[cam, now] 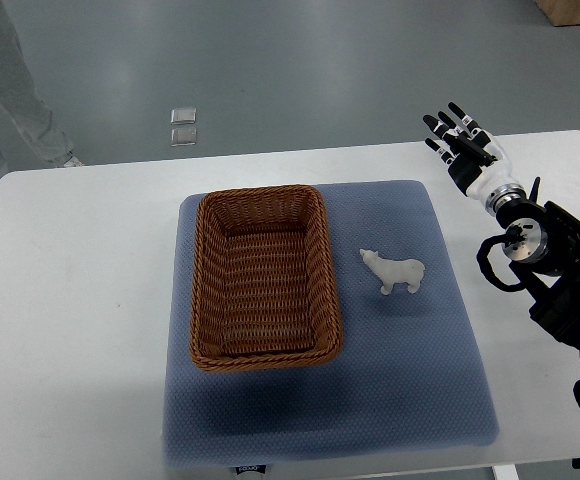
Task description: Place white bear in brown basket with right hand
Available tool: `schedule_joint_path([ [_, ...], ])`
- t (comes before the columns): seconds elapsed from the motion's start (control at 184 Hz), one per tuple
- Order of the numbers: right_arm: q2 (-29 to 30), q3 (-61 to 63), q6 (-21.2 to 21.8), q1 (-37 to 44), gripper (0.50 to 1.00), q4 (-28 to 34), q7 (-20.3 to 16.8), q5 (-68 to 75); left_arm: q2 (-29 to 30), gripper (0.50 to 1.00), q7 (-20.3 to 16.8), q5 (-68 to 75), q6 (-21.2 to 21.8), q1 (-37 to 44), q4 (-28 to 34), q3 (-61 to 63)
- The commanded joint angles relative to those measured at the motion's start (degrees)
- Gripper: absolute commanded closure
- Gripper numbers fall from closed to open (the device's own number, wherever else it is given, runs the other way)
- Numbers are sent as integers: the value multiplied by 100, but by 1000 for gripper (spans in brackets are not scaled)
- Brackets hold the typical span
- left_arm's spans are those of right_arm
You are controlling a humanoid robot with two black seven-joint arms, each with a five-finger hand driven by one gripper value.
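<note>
A small white bear [394, 271] stands on the blue mat [410, 380], just right of the brown wicker basket [202, 270]. The basket is empty. My right hand [458, 140] is raised over the table's far right corner, well beyond and to the right of the bear, with its fingers spread and holding nothing. Its arm [550, 260] comes in from the right edge. The left arm does not show.
The mat lies on a white table [70, 330]. A person's legs [10, 90] stand on the floor beyond the table's far left corner. Two small clear objects lie on the floor behind the table.
</note>
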Motion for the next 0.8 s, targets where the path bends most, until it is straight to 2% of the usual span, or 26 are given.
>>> schedule_joint_path([
  [0.0,3,1,-3,-8,574,-3,1,0,0,500,-1,1,-2,-22,-9,2],
  [0.796,-103,28,-3,-8,574,85,-8,9,0,500,-1,1,-2,-30,0,2],
])
